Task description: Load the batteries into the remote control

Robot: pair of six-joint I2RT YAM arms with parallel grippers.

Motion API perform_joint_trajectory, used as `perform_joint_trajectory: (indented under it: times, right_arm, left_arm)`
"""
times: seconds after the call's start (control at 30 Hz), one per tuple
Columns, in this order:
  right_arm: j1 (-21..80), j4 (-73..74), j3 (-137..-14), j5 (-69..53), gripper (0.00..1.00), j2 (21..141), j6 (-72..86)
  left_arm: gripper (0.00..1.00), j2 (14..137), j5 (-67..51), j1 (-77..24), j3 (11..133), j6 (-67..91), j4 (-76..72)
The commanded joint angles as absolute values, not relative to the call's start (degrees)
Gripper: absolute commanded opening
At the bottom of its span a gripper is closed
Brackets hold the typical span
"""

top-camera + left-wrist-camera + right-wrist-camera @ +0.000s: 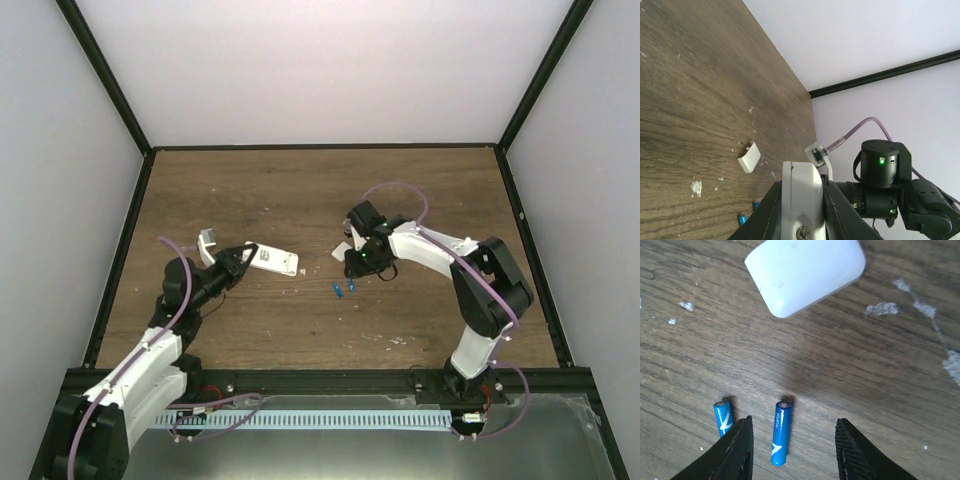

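Note:
My left gripper (246,259) is shut on the near end of the white remote control (275,262) and holds it left of centre. In the left wrist view the remote (800,175) sits edge-on between the two black jaws. Two blue batteries (339,291) (351,286) lie side by side on the wood. My right gripper (354,268) hovers open just above them. In the right wrist view one battery (781,432) lies between the open fingers, nearer the left finger (737,452). The other battery (723,417) lies just outside that finger.
A small white cover piece (805,272) lies on the wood just beyond the batteries; it also shows in the left wrist view (749,157). The wooden table (300,190) has white scuff marks. Black-framed white walls enclose three sides.

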State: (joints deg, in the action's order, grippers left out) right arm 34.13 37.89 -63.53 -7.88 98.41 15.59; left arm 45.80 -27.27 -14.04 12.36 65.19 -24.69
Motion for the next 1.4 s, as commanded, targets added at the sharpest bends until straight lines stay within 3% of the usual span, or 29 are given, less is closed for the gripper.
perform_joint_trajectory:
  times: [0.0, 0.8, 1.17, 1.37]
  right_arm:
    - [35.72, 38.02, -64.96, -7.97, 0.36, 100.12, 15.82]
    - [39.29, 40.69, -67.5, -3.39, 0.17, 105.76, 16.18]
    - [39.29, 41.35, -68.52, -3.14, 0.01, 105.45, 16.09]
    - [38.96, 42.46, -73.21, -4.32, 0.01, 102.55, 18.12]
  left_arm:
    - [0.0, 46.45, -25.82, -15.14, 12.61, 66.1, -28.19]
    - [0.0, 49.66, -25.13, -16.17, 14.42, 66.11, -30.31]
    - [0.0, 49.93, -24.85, -16.18, 14.48, 68.16, -32.0]
    - [0.0, 50.02, -22.7, -16.36, 14.54, 71.5, -33.66]
